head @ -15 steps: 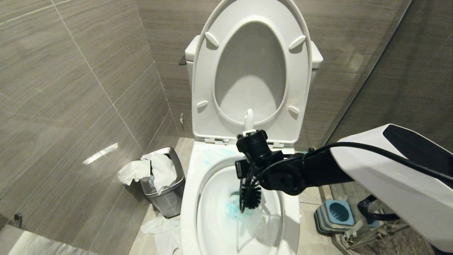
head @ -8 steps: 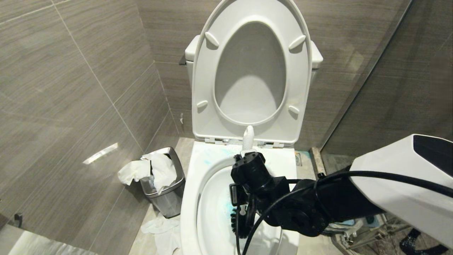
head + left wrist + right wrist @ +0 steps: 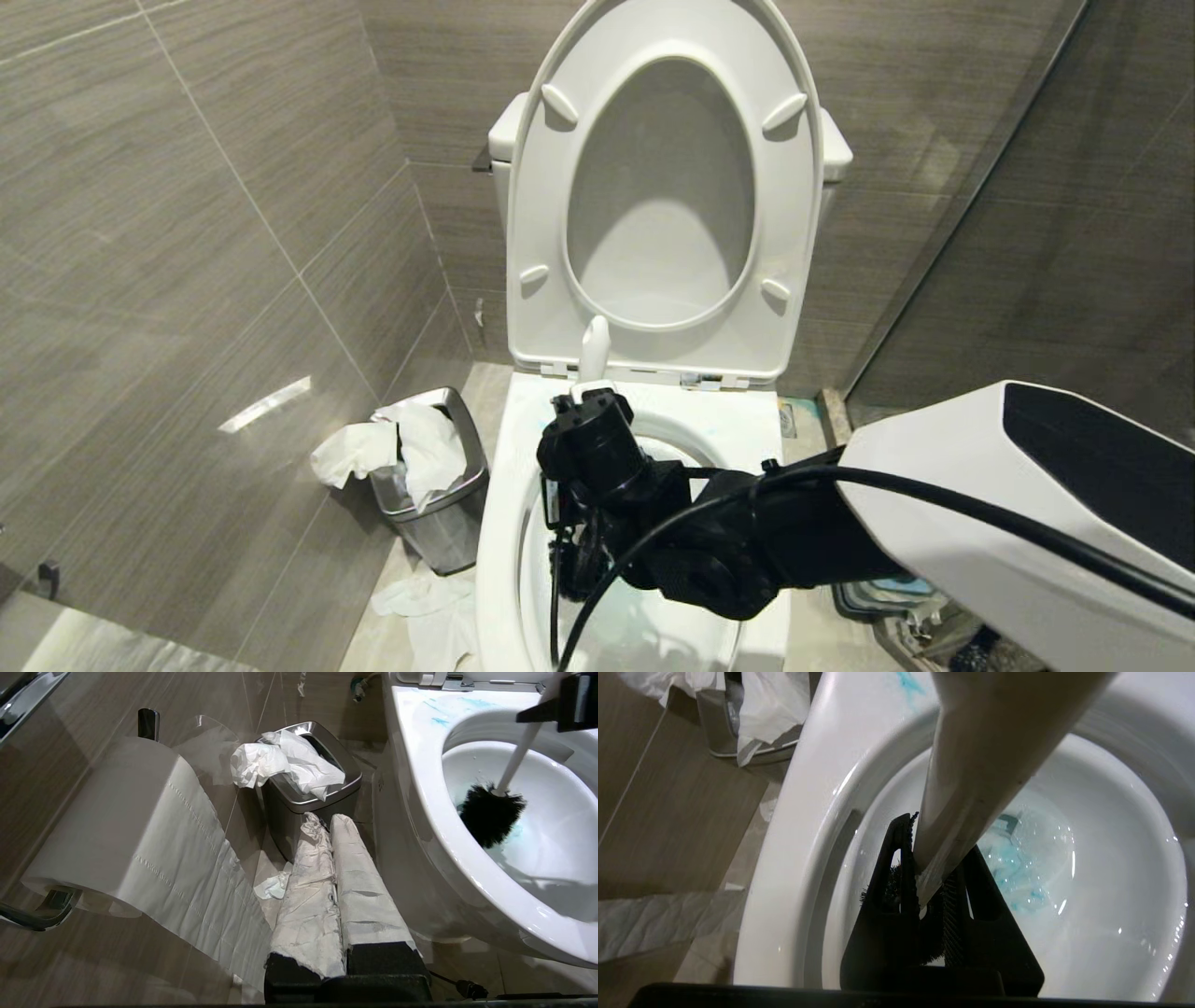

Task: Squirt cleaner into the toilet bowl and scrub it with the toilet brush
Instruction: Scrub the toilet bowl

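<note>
The white toilet bowl (image 3: 509, 448) stands in front of me with its seat and lid raised. My right gripper (image 3: 590, 401) reaches over the bowl and is shut on the toilet brush's white handle (image 3: 971, 765). The handle's rounded end (image 3: 595, 343) sticks up above the fingers. The black bristle head (image 3: 490, 816) presses on the bowl's left inner wall, above the water. Blue cleaner (image 3: 1017, 868) clouds the water, and thin smears of it (image 3: 439, 716) mark the rim. My left gripper (image 3: 327, 820), its fingers wrapped in white, hangs shut and empty low beside the bowl.
A steel waste bin (image 3: 439, 485) stuffed with tissue stands left of the bowl, with more tissue on the floor (image 3: 425, 607). A toilet paper roll (image 3: 117, 826) hangs on the left wall. A glass partition (image 3: 980, 187) closes the right side.
My right gripper has swung left across the bowl with the brush. The bristle head went from the blue water in the middle to the left wall. The left arm has stayed still.
</note>
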Robot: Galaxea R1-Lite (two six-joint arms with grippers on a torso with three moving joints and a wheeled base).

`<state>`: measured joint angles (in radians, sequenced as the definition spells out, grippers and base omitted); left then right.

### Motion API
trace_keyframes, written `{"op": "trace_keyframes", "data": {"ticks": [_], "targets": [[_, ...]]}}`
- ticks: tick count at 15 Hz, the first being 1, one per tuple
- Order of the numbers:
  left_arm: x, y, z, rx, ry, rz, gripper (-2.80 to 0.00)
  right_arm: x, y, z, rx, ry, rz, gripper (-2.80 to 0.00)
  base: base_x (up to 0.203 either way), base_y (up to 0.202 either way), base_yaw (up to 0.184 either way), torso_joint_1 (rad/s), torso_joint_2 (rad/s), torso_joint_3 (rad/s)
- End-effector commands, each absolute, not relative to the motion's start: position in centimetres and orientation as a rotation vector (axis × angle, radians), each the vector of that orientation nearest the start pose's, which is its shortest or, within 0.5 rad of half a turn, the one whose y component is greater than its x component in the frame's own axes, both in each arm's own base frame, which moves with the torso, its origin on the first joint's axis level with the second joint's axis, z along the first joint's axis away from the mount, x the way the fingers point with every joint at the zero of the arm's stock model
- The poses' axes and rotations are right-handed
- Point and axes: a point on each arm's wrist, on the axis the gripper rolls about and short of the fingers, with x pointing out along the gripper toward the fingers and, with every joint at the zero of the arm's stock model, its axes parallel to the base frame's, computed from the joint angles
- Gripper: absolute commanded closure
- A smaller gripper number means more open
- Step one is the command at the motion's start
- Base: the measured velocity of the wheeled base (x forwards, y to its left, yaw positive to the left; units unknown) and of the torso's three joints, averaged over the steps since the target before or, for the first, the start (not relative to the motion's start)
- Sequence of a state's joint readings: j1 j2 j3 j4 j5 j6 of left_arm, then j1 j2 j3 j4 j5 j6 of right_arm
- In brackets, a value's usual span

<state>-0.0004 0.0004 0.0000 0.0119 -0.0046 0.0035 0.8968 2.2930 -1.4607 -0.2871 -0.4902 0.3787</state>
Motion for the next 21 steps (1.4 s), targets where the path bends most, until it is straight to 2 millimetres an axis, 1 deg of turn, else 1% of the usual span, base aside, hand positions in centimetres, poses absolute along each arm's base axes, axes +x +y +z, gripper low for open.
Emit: {"op": "trace_keyframes", "data": {"ticks": [1,5,7,9,10,12,14,15,16,17,19,21], "targets": [[-2.3,0.0,7.4,0.003,0.012,-0.005,0.0,31.4,34.9,8.2,0.002,0.482,0.274,0.0,0.0,0.0,0.0,0.0,0.0,0.0],[-2.3,0.0,7.4,0.003,0.012,-0.005,0.0,34.4,32.9,9.6,0.006,0.435,0.218,0.0,0.0,0.0,0.0,0.0,0.0,0.0],[-2.3,0.0,7.4,0.003,0.012,-0.005,0.0,35.1,31.8,9.9,-0.011,0.432,0.197,0.0,0.0,0.0,0.0,0.0,0.0,0.0],[-2.3,0.0,7.4,0.003,0.012,-0.005,0.0,35.1,30.6,10.3,-0.023,0.436,0.182,0.0,0.0,0.0,0.0,0.0,0.0,0.0],[-2.3,0.0,7.4,0.003,0.012,-0.005,0.0,34.9,30.1,10.4,-0.031,0.443,0.174,0.0,0.0,0.0,0.0,0.0,0.0,0.0],[-2.3,0.0,7.4,0.003,0.012,-0.005,0.0,34.0,28.9,10.3,-0.054,0.471,0.165,0.0,0.0,0.0,0.0,0.0,0.0,0.0],[-2.3,0.0,7.4,0.003,0.012,-0.005,0.0,32.3,27.4,10.3,-0.077,0.509,0.164,0.0,0.0,0.0,0.0,0.0,0.0,0.0],[-2.3,0.0,7.4,0.003,0.012,-0.005,0.0,31.4,26.8,10.6,-0.079,0.518,0.17,0.0,0.0,0.0,0.0,0.0,0.0,0.0],[-2.3,0.0,7.4,0.003,0.012,-0.005,0.0,30.7,26.6,10.9,-0.075,0.519,0.182,0.0,0.0,0.0,0.0,0.0,0.0,0.0],[-2.3,0.0,7.4,0.003,0.012,-0.005,0.0,30.2,26.8,11.2,-0.064,0.508,0.2,0.0,0.0,0.0,0.0,0.0,0.0,0.0],[-2.3,0.0,7.4,0.003,0.012,-0.005,0.0,29.9,27.3,11.7,-0.055,0.488,0.217,0.0,0.0,0.0,0.0,0.0,0.0,0.0],[-2.3,0.0,7.4,0.003,0.012,-0.005,0.0,30.0,27.6,11.6,-0.057,0.483,0.222,0.0,0.0,0.0,0.0,0.0,0.0,0.0]]}}
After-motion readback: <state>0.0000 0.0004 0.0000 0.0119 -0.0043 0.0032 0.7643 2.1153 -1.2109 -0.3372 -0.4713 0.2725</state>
